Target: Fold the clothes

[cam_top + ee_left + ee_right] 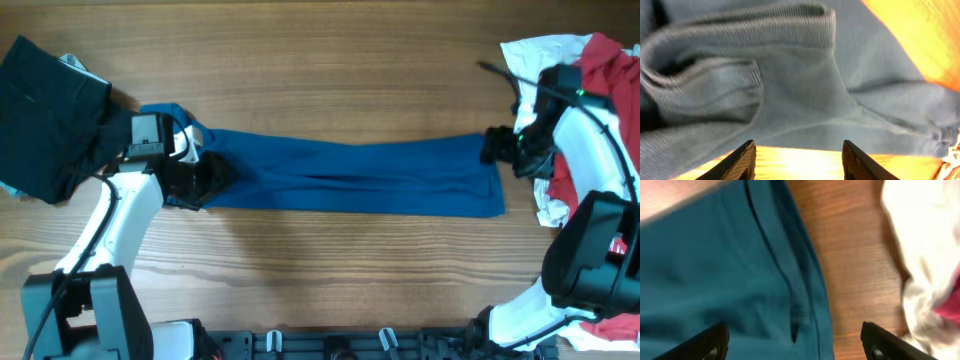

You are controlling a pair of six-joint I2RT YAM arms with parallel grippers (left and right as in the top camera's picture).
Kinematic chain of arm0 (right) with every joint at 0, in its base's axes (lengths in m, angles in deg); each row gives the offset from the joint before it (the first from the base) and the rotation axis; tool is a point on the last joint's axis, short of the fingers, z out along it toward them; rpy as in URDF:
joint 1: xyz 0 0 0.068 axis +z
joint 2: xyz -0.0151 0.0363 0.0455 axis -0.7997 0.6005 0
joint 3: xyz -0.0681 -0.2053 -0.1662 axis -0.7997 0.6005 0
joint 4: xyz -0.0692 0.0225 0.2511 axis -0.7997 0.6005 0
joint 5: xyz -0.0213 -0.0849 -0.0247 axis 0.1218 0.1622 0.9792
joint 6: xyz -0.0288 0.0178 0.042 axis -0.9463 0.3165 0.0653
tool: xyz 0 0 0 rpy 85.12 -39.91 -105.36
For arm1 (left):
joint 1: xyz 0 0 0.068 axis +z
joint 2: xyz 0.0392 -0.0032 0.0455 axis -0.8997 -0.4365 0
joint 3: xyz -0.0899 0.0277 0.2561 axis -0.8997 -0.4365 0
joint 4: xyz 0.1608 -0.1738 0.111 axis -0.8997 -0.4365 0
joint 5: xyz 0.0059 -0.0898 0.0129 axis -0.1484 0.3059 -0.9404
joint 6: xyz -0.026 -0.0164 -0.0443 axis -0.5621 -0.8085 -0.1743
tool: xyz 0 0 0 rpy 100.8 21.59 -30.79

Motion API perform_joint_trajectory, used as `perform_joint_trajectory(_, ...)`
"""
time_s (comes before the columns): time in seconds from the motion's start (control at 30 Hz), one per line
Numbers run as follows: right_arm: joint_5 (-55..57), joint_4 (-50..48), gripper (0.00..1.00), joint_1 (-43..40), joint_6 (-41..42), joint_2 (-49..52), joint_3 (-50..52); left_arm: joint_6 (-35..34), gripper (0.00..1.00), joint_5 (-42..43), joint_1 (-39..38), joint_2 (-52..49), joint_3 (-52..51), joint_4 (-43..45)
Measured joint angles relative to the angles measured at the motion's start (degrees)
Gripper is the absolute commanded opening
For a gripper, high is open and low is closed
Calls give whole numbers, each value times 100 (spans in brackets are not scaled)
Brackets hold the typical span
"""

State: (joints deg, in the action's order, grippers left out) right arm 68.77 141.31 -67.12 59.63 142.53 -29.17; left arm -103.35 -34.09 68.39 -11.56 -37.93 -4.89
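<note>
The dark blue shirt lies folded into a long flat band across the middle of the table. My left gripper sits over its left end, jaws open, with ribbed blue cloth just beyond the fingertips. My right gripper is at the shirt's right end, jaws open wide over the blue hem and bare wood. Nothing is held in either gripper.
A folded black garment lies at the far left. A heap of white and red clothes lies at the right edge, beside the right arm, and shows in the right wrist view. The wooden table shows in front.
</note>
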Motion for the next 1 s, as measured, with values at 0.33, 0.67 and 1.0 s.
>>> perform_joint_trajectory(0.33, -651, -885, 86, 13, -485, 15, 1001, 0, 56, 35, -166, 0, 0, -44)
perform_joint_trajectory(0.67, -756, -1165, 89, 151, -514, -68, 1248, 0, 60, 35, -166, 0, 0, -138)
perform_joint_trajectory(1.0, -916, -1200, 4, 151, -557, -66, 1355, 0, 61, 35, -166, 0, 0, -151)
